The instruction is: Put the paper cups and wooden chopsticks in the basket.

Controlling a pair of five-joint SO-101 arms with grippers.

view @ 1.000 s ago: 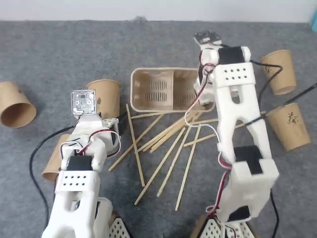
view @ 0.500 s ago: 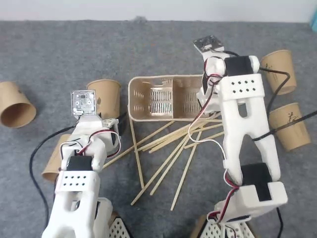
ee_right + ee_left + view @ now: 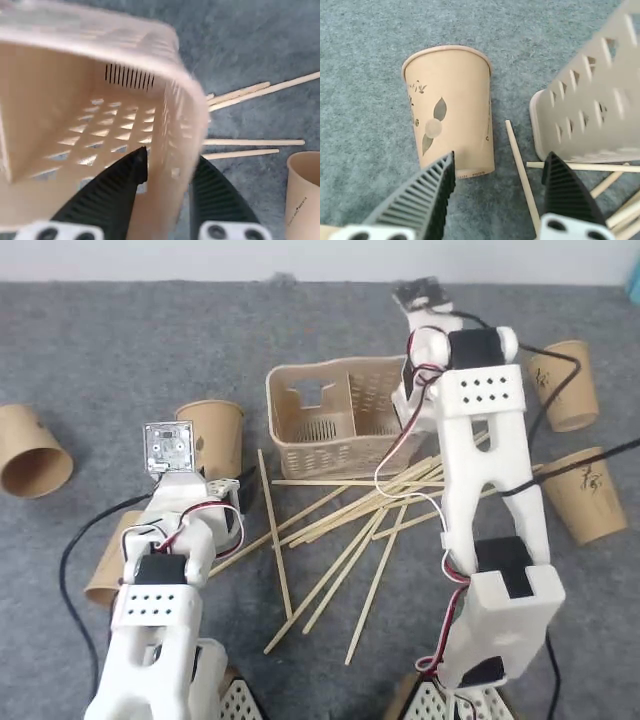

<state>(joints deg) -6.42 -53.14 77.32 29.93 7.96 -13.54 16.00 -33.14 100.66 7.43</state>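
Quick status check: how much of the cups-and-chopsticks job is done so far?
Done: nothing; the basket looks empty. In hand: the right gripper is opening around the basket's wall, and the left gripper hangs open above one paper cup. Left: all five visible cups and the chopsticks, scattered on the carpet.

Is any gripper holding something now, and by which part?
The right gripper is letting go of the basket by a side wall; the left gripper holds nothing.

My left arm (image 3: 160,580) sits folded low, left gripper (image 3: 500,165) spread wide and pointing downward. My right arm (image 3: 485,470) is stretched far forward, right gripper (image 3: 170,165) opening around the basket (image 3: 340,445) wall.
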